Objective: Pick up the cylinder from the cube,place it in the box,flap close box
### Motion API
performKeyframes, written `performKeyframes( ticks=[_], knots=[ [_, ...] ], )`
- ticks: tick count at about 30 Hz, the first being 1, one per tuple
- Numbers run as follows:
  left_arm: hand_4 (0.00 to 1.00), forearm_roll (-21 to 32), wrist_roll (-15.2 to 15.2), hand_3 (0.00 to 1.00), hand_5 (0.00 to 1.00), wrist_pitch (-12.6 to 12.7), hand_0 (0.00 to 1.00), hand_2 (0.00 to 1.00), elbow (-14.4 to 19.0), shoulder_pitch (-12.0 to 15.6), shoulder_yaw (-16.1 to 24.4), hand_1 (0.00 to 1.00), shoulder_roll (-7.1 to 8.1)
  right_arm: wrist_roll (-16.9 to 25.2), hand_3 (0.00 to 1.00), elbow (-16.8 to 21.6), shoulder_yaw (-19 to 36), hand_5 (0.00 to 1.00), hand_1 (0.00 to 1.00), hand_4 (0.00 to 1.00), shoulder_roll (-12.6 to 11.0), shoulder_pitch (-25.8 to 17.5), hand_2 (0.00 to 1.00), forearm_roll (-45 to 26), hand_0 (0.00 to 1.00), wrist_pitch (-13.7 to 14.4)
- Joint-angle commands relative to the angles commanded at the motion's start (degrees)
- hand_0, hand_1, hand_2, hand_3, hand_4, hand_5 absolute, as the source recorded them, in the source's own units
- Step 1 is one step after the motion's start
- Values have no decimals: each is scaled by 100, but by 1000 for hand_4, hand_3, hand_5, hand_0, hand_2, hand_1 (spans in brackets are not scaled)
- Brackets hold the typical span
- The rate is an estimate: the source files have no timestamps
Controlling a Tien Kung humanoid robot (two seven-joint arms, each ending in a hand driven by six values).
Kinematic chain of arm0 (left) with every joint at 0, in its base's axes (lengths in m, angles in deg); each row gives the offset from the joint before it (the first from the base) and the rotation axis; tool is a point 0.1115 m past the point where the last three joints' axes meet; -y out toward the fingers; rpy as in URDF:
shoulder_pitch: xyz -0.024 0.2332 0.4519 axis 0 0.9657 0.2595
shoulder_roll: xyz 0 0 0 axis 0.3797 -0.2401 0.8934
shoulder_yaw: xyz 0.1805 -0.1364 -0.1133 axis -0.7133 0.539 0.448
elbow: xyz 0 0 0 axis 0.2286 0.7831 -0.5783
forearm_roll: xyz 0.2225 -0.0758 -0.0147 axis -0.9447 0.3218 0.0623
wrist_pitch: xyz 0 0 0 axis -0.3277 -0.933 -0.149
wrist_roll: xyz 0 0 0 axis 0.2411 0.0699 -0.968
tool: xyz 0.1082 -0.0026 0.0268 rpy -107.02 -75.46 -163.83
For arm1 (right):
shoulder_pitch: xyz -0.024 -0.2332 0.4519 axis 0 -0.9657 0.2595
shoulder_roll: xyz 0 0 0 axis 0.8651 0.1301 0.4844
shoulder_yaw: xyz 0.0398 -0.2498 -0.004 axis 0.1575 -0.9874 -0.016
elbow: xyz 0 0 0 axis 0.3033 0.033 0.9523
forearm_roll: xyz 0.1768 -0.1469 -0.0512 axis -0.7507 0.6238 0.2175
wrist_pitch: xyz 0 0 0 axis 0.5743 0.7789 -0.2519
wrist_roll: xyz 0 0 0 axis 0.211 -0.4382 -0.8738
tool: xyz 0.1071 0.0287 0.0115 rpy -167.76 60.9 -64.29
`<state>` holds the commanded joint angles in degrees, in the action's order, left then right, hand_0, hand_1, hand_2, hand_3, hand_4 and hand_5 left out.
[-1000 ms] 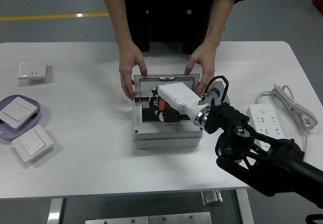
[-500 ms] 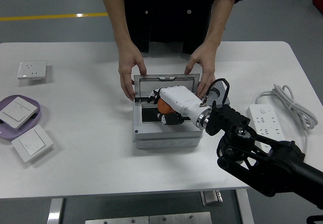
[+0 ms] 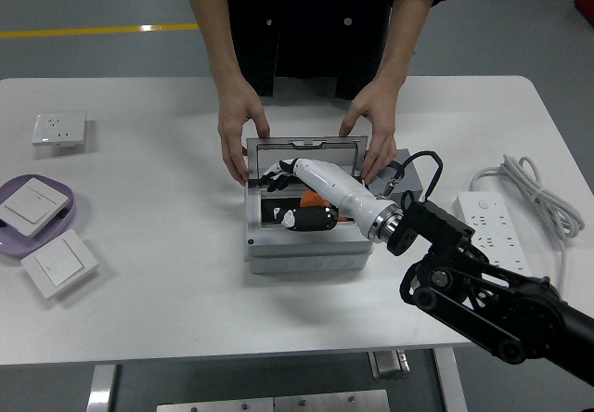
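A grey metal box (image 3: 306, 252) stands at the table's middle with its lid flap (image 3: 299, 144) raised at the far side. A person's two hands (image 3: 239, 132) (image 3: 373, 126) hold the flap's corners. My right hand (image 3: 277, 199), white with black fingers, reaches into the box from the right. Its fingers (image 3: 271, 178) are stretched out toward the flap and its thumb lies lower. The orange cylinder (image 3: 322, 196) shows only partly, under my palm inside the box. My left hand is out of view.
A white power strip (image 3: 487, 222) with a coiled cable (image 3: 538, 194) lies at the right. At the left are a white wall socket (image 3: 58, 129), a purple plate (image 3: 72, 212) holding a switch panel (image 3: 31, 204), and another switch panel (image 3: 58, 263).
My right hand's fingers have uncurled from around the orange cylinder and stretched toward the flap. My wrist has drawn back to the right. The person's hands have stayed on the flap.
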<state>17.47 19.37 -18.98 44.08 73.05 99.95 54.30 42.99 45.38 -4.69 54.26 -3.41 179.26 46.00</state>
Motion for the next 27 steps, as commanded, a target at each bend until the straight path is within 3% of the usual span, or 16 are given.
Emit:
performKeyframes(
  ticks=[7, 11, 17, 27],
  knots=[
    [763, -59, -8, 678, 435, -3, 613, 649, 13, -6, 57, 625, -2, 292, 675, 721, 244, 259, 608, 587, -223, 34, 634, -1336, 693, -18],
    [763, -71, -13, 679, 434, -5, 613, 649, 16, -11, 65, 625, -3, 276, 671, 766, 383, 246, 595, 575, -313, 205, 631, -1820, 695, -10],
    [762, -67, -20, 676, 431, -6, 613, 649, 15, -23, 51, 624, 8, 246, 667, 229, 382, 264, 582, 585, -367, 669, 627, -2117, 679, 25],
    [746, -59, -26, 670, 406, -6, 612, 649, 11, -57, 21, 625, 31, 122, 665, -1067, -130, 302, 583, 602, -477, 1364, 622, -2227, 674, -66]
  ],
)
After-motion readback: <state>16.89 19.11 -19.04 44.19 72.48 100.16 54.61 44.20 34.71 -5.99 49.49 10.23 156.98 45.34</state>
